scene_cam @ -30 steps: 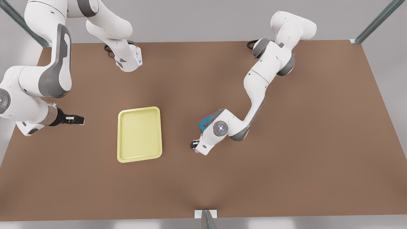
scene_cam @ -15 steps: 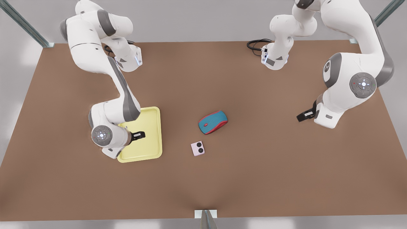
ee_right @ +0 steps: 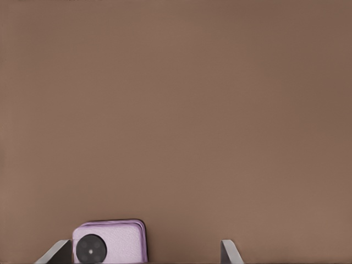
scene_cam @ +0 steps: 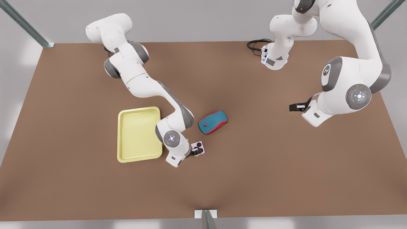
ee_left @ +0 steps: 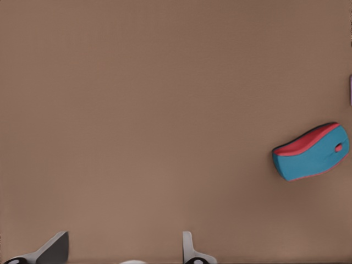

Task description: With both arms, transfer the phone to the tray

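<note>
Your right gripper (scene_cam: pixel 194 152) stood with fingers apart astride the phone (scene_cam: pixel 198 148), on the tabletop (scene_cam: pixel 254 165) beside the tray (scene_cam: pixel 122 133), ready to grasp; your left gripper (scene_cam: pixel 294 107), also parted, waited beyond the mouse (scene_cam: pixel 213 122).

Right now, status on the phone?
Right end effector open, at phone on table. Left end effector open, waiting. Phone outside tray; mouse nearby.

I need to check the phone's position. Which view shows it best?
The front view: the phone lies on the table between tray and mouse, the right pincer at it. The right wrist view shows it cut off; the left wrist view, an edge sliver.
</note>
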Robot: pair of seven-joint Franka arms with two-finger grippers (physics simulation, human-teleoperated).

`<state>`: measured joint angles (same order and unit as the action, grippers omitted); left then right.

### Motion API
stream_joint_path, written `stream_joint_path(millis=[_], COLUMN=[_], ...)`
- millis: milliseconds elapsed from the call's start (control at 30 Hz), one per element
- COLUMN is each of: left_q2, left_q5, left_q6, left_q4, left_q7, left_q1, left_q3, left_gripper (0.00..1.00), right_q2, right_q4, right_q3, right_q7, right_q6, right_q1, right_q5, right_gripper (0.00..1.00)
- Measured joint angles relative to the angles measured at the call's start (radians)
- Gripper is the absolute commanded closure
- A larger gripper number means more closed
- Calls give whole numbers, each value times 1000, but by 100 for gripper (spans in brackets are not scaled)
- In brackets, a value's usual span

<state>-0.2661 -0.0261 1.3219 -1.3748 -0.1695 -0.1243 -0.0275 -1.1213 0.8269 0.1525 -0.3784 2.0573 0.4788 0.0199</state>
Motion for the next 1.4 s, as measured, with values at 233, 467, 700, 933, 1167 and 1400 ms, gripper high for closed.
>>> stream_joint_path(millis=[233,467,700,933,1167,1400], left_q2=[-23,1,23,24,20,17], left_q5=[0,-7,-5,3,8,10], left_q6=[-6,-12,-18,-23,-27,-32], left_q4=[4,10,26,24,22,23], left_q7=[75,124,154,173,184,187], left_q1=[2,2,1,2,2,2], left_q3=[1,1,1,9,12,12], left_gripper=[0,0,0,0,0,0], right_q2=[-22,-52,-60,-70,-81,-86], right_q4=[20,23,20,21,21,21], right_q3=[2,-5,-12,-11,-11,-11], right_q7=[-143,-222,-219,-174,-114,-68], right_q6=[28,52,53,60,55,58], right_q1=[77,97,104,107,103,103], right_q5=[11,41,89,102,103,104], right_gripper=[0,0,0,0,0,0])
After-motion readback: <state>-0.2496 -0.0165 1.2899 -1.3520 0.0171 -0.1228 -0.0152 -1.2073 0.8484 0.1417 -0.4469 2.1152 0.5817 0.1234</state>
